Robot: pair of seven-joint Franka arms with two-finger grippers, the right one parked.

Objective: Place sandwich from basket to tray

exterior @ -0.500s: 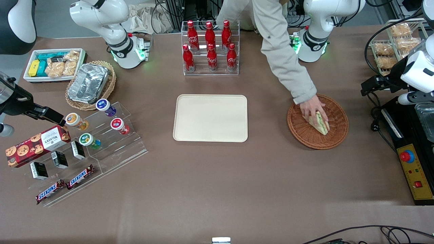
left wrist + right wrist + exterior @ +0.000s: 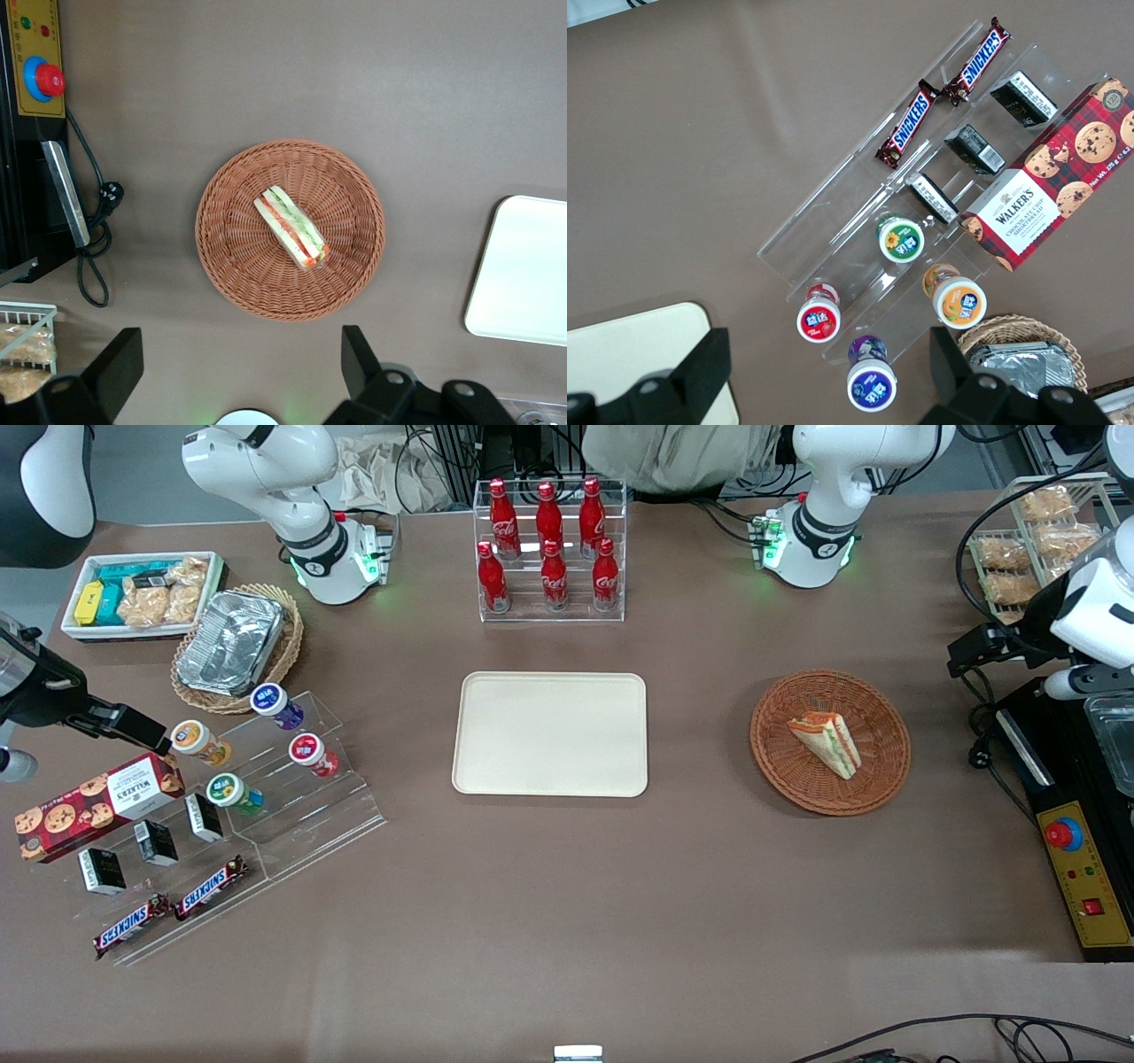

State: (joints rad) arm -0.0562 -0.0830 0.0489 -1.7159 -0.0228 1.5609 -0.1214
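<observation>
On the brown tabletop (image 2: 567, 903), going left to right in the front view, one cream tray (image 2: 549, 733) lies flat and bare, and at its 3 o'clock, well apart, sits one reddish-brown wicker basket (image 2: 788, 775). One wedge sandwich (image 2: 827, 742) lies on its side in the basket's middle, its long edge running from 10 to 4 o'clock.

The left gripper (image 2: 239, 376) hangs high above the basket, its jaws spread wide and holding nothing.

The sandwich looks light and soft, the bread likely to dent and the layers to slide apart. A gentle hold across the two bread faces, near the thick middle, seems safest. Six red cola bottles (image 2: 549, 549) stand at the tray's 12 o'clock.
</observation>
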